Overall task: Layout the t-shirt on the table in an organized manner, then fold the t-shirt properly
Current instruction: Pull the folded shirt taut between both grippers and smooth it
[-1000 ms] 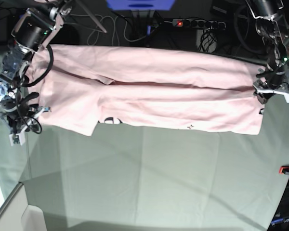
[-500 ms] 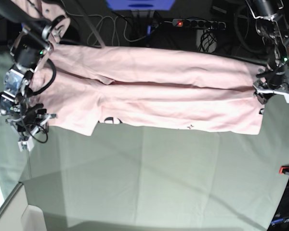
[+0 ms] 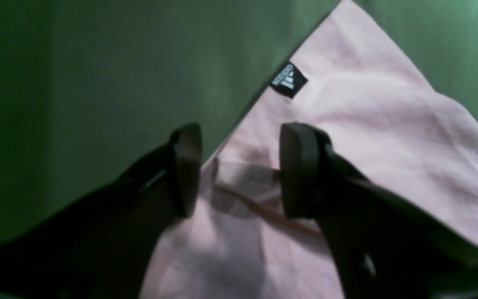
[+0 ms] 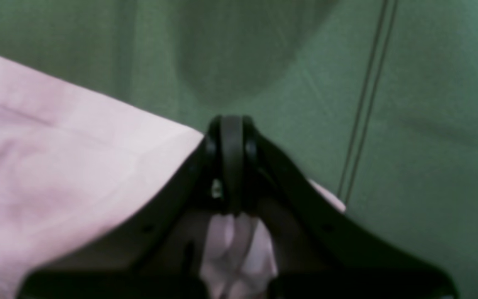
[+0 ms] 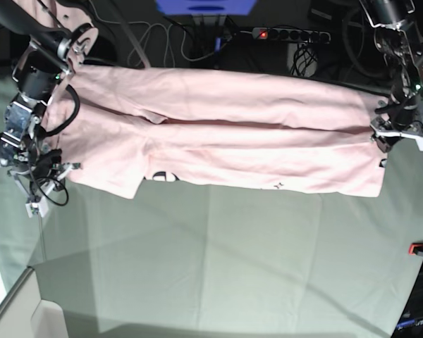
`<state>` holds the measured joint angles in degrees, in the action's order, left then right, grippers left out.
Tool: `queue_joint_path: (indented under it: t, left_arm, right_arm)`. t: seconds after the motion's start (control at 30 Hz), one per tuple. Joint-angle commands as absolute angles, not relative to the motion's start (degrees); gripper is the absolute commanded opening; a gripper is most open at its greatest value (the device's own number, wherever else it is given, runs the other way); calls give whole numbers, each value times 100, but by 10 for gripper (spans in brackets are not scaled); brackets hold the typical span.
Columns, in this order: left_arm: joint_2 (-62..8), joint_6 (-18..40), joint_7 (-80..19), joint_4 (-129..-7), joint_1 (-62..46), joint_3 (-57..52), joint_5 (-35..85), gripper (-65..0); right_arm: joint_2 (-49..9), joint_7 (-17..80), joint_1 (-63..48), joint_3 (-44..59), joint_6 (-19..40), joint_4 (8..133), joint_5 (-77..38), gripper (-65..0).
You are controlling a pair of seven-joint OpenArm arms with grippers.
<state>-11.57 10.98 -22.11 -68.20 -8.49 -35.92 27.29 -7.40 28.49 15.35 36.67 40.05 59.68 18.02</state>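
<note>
T-shirt [image 5: 225, 134], one pale pink garment, lies in a long folded band across the far half of the table [image 5: 233, 260]. Right gripper [image 4: 231, 166] has its fingers pinched on the hem corner; left gripper [image 3: 239, 170] straddles the opposite edge, fingers spread. Best to grip both corners before lifting evenly. Two grippers, one shirt.

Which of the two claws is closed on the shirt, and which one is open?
The right claw is closed, pinching the pink shirt; the left claw stands open over its edge.
</note>
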Motion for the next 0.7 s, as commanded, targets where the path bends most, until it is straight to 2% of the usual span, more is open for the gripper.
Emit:
queue_joint_path:
  t: [0.0, 0.13, 0.47, 0.67]
  left_arm:
    - [-1244, 1147, -2105, -6923, -787, -3618, 2765, -352]
    - [-1244, 1147, -2105, -6923, -778, -3626, 2765, -352]
    - [-1253, 1147, -2088, -6923, -778, -3626, 2765, -352]
    - [-1279, 1147, -2088, -6923, -769, -3626, 2774, -352]
  right_arm:
    - [-796, 2765, 1596, 3697, 4000, 6114, 1745, -650]
    - [-752, 2765, 1297, 3705, 4000, 6800, 1710, -650]
    - [127, 2774, 374, 3714, 4000, 8831, 1710, -650]
    - [365, 2774, -48, 3714, 4000, 9323, 1710, -650]
